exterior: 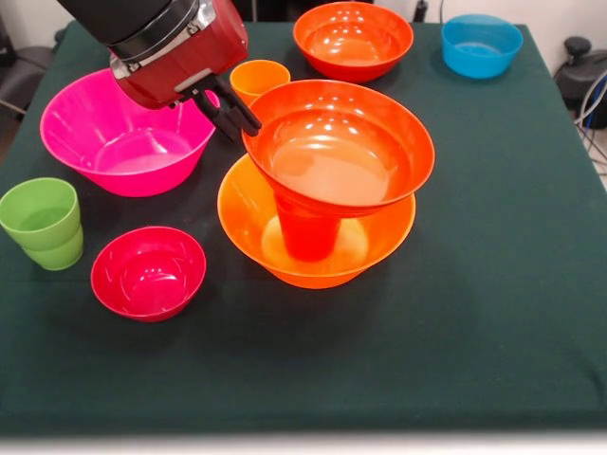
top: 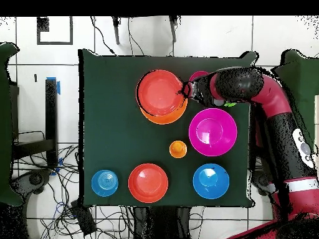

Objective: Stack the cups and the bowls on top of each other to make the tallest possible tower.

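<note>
The tower stands mid-table: a wide orange bowl (exterior: 379, 248) (top: 163, 118) holds a red-orange cup (exterior: 308, 232), and a red-orange bowl (exterior: 337, 152) (top: 161, 92) rests on that cup, tilted up at its left rim. My gripper (exterior: 242, 128) (top: 186, 92) is shut on that raised rim. Loose on the cloth are an orange cup (exterior: 259, 78) (top: 177, 149), a light green cup (exterior: 43, 223), a pink bowl (exterior: 123, 137) (top: 212, 131), a crimson bowl (exterior: 149, 272) (top: 198, 76), a second red-orange bowl (exterior: 353, 40) (top: 148, 182) and a blue bowl (exterior: 481, 45) (top: 104, 183).
The overhead view shows another blue bowl (top: 210, 181) at the cloth's edge nearest the base. The arm (top: 249, 84) passes over the crimson bowl and hides most of the green cup there. Dark green cloth (exterior: 474, 313) covers the table.
</note>
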{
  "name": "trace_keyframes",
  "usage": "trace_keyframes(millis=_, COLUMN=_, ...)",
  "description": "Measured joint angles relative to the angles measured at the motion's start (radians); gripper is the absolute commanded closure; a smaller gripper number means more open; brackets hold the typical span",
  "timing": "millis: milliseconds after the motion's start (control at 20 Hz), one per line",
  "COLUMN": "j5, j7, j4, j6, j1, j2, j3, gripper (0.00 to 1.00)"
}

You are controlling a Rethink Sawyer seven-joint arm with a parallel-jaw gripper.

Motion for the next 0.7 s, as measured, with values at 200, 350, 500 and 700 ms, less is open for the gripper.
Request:
trace_keyframes(millis=200, j5=0.000, j7=-0.001, j4=0.000, j6=0.000, j1=0.000, j2=0.000, j3=0.000, gripper=1.00)
trace_keyframes(millis=350, j5=0.000, j7=-0.001, j4=0.000, j6=0.000, j1=0.000, j2=0.001, j3=0.000, gripper=1.00)
trace_keyframes(millis=500, j5=0.000, j7=-0.002, j4=-0.002, j6=0.000, j1=0.000, j2=0.003, j3=0.000, gripper=1.00)
trace_keyframes(millis=700, j5=0.000, j7=-0.002, j4=-0.008, j6=0.000, j1=0.000, j2=0.010, j3=0.000, gripper=1.00)
